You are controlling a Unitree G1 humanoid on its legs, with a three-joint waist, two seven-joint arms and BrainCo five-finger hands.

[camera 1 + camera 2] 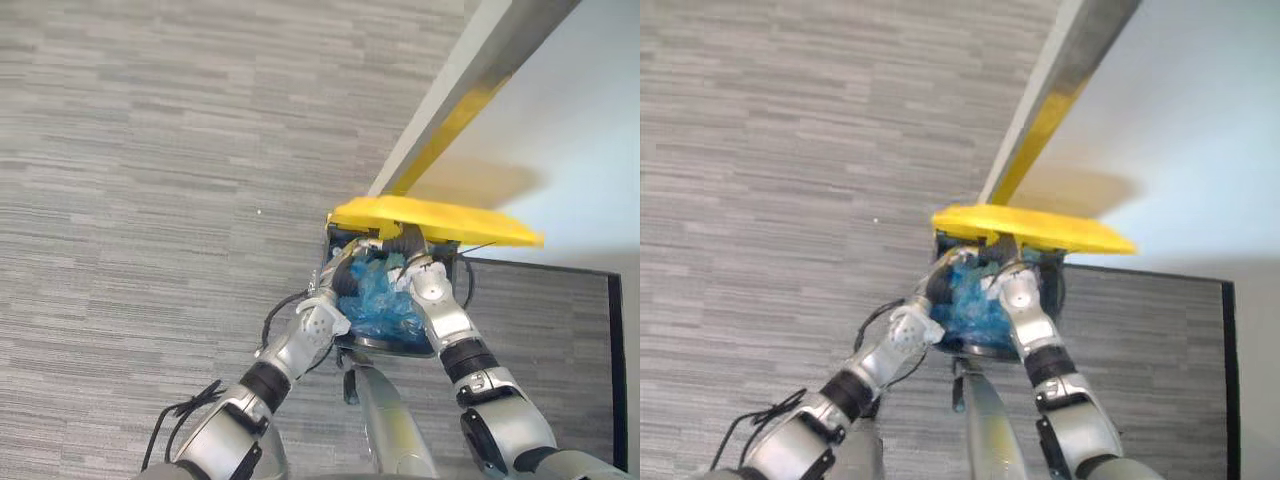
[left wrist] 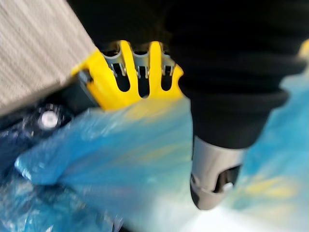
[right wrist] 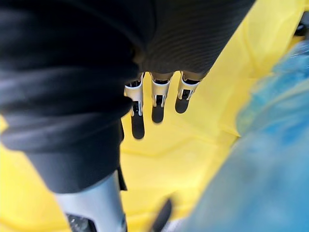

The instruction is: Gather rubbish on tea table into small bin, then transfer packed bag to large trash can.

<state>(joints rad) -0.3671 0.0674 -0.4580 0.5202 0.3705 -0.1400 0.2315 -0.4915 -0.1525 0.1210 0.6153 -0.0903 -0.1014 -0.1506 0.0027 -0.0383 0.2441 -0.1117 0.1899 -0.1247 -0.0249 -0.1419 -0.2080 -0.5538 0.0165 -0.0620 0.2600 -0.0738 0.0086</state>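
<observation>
A large trash can (image 1: 392, 347) stands on the floor against the wall, its yellow lid (image 1: 440, 222) tipped up at the back of the opening. A crumpled blue plastic bag (image 1: 378, 300) fills the opening. Both of my hands reach into the opening. My left hand (image 1: 343, 266) lies against the bag's left side, and its wrist view shows the blue bag (image 2: 120, 159) below the lid's yellow hinge (image 2: 140, 72). My right hand (image 1: 412, 264) is at the bag's right side; its straight fingers (image 3: 157, 96) point at the yellow underside of the lid (image 3: 193, 145), with the bag (image 3: 260, 164) beside them.
Grey carpet (image 1: 150, 200) spreads to the left and front. A white wall (image 1: 580, 120) with a metal strip (image 1: 470, 90) up its corner edge runs behind the can. A dark-edged floor panel (image 1: 560, 320) lies to the right.
</observation>
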